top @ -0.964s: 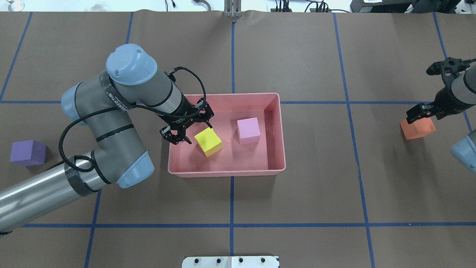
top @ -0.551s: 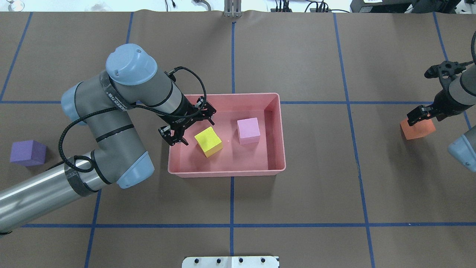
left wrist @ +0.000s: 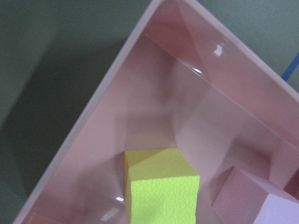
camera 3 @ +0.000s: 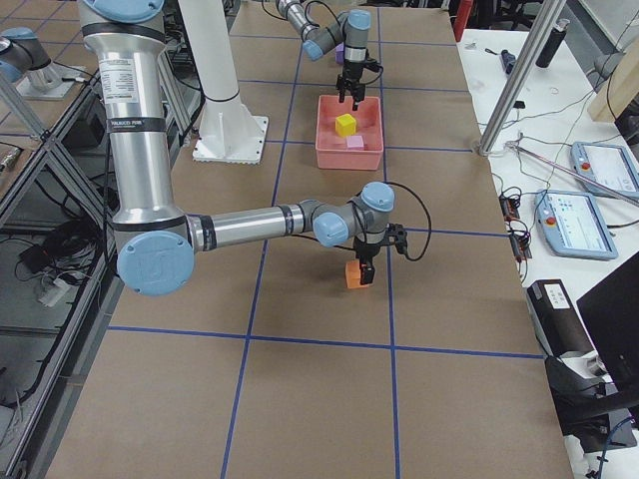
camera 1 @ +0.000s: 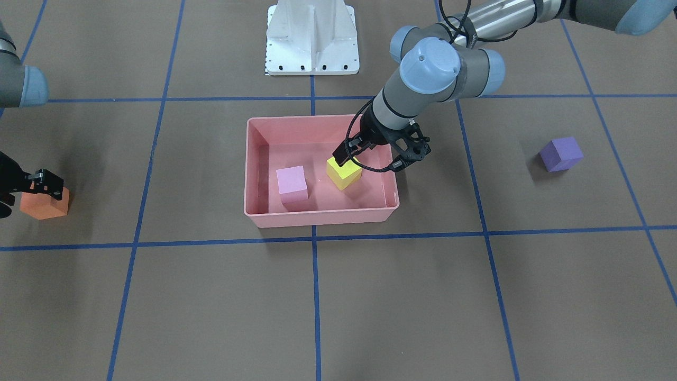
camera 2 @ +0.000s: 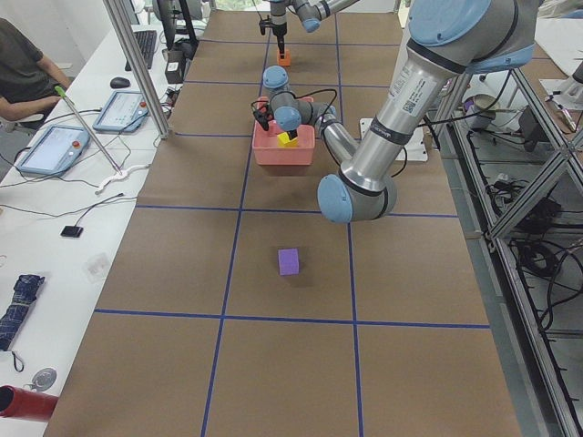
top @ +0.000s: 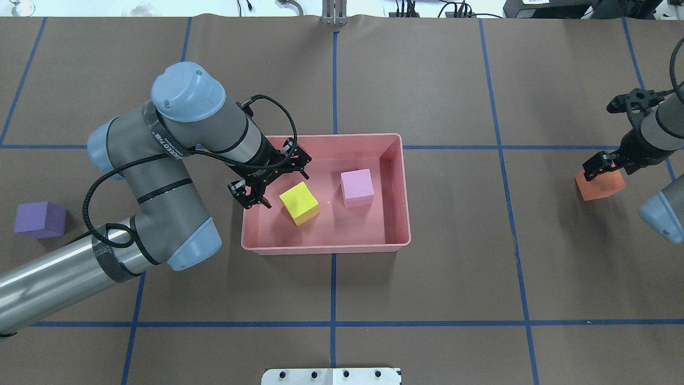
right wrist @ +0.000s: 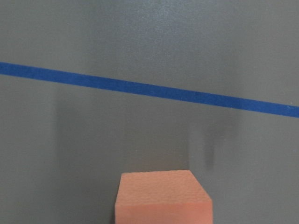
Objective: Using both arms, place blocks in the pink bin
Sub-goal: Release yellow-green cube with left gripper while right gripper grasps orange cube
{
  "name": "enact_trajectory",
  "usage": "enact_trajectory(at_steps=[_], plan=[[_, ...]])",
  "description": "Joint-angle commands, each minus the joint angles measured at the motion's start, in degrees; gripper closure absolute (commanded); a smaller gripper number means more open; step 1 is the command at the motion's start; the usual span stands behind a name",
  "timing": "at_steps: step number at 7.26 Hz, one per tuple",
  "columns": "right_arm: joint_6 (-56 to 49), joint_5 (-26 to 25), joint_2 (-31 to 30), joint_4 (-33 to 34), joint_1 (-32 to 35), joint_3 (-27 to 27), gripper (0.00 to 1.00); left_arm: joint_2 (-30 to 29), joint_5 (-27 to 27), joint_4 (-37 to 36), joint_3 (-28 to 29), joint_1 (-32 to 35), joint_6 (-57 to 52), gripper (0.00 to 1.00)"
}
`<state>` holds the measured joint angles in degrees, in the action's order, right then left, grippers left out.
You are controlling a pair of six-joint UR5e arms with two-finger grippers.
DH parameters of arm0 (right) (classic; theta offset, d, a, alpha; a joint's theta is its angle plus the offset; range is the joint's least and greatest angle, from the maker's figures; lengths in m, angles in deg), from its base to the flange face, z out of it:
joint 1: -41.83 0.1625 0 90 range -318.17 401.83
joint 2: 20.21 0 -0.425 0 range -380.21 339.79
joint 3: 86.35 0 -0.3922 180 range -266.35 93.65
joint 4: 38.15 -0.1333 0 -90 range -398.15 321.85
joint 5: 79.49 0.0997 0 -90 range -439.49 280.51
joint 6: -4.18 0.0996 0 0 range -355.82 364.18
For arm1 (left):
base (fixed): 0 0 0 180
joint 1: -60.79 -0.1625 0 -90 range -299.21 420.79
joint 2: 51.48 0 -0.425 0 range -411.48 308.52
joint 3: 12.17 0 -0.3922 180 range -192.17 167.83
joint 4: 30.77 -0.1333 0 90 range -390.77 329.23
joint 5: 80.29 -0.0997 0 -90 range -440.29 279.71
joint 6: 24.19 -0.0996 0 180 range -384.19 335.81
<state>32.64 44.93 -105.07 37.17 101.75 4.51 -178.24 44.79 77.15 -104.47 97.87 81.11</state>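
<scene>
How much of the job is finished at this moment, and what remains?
Done: the yellow cube and the pink cube lie in the bin, and the left gripper is open beside the yellow one. In hand: the right gripper is down at the orange cube on the table; it is open and not gripping yet. Left: the orange cube and the purple cube, both outside the bin.

Bin (top: 326, 247) floor open along robot-side wall; yellow block (top: 300, 203), pink block (top: 357, 187), left arm (top: 176, 139) at far-left corner crowd the rest
</scene>
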Motion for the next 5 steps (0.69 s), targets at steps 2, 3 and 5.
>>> enact_trajectory(at_steps=[2,3,5], plan=[[-0.07,0.12,0.23,0.00,-0.07,-0.61,0.85,-0.06,-0.01,0.00,-0.33,0.28,0.00,0.01],[-0.07,0.91,0.31,0.00,-0.07,0.18,1.00,0.02,-0.01,0.00,-1.99,0.80,0.00,0.01],[0.45,8.87,1.88,0.96,3.25,2.72,1.00,4.90,0.78,0.27,-10.22,4.39,-3.92,0.01]])
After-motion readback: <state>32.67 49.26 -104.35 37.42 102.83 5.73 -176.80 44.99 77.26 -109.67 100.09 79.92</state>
